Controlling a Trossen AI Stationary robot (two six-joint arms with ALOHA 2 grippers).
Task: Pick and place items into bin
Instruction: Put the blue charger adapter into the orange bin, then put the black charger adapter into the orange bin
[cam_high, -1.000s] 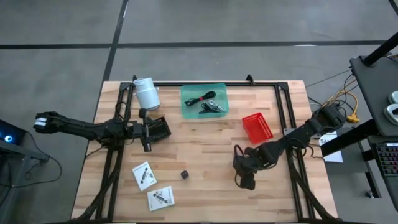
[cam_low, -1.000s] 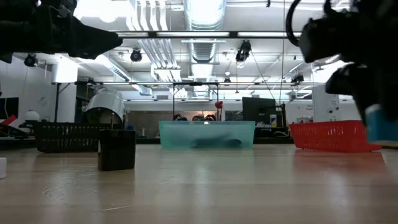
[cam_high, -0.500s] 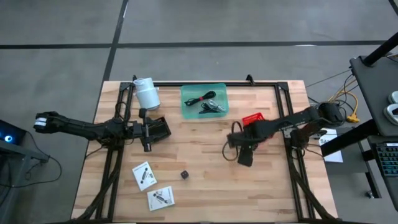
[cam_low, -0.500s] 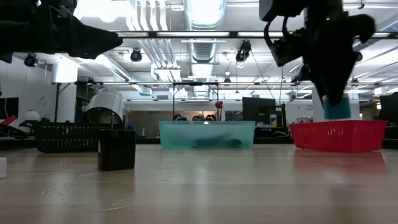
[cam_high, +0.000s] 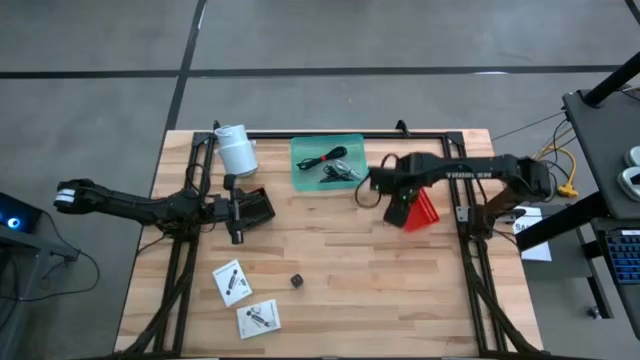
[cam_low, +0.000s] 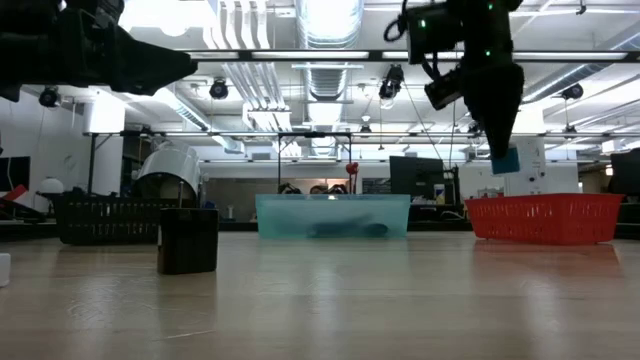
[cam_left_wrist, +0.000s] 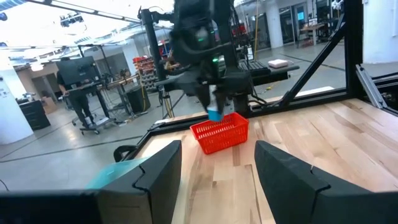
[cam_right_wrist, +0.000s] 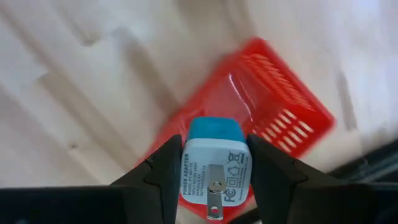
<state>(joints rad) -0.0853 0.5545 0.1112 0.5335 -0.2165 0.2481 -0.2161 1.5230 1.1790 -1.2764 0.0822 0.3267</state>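
Observation:
My right gripper hangs over the red basket, shut on a small white power adapter with a blue end; the low view shows that blue end below the fingers. My left gripper waits open, level above the table's left side beside a black box. Two flat white packets and a tiny dark cube lie flat on the wood. Black cables lie in the teal bin. My right gripper pinches the adapter's white body between its two fingers, one on each of two opposite sides. The fingers come from above, pointing down. The adapter is lifted clear over the red basket, its blue end pointing down.
A white cylindrical roll stands near the table's far left edge. A black frame runs along the table's sides. Bare wood lies in the middle and toward the near right edge. People and desks show in the room beyond.
My right gripper, carrying the adapter, has risen and swung from the table's near right part toward the far edge, ending over the red basket. It has stayed shut on the adapter throughout.

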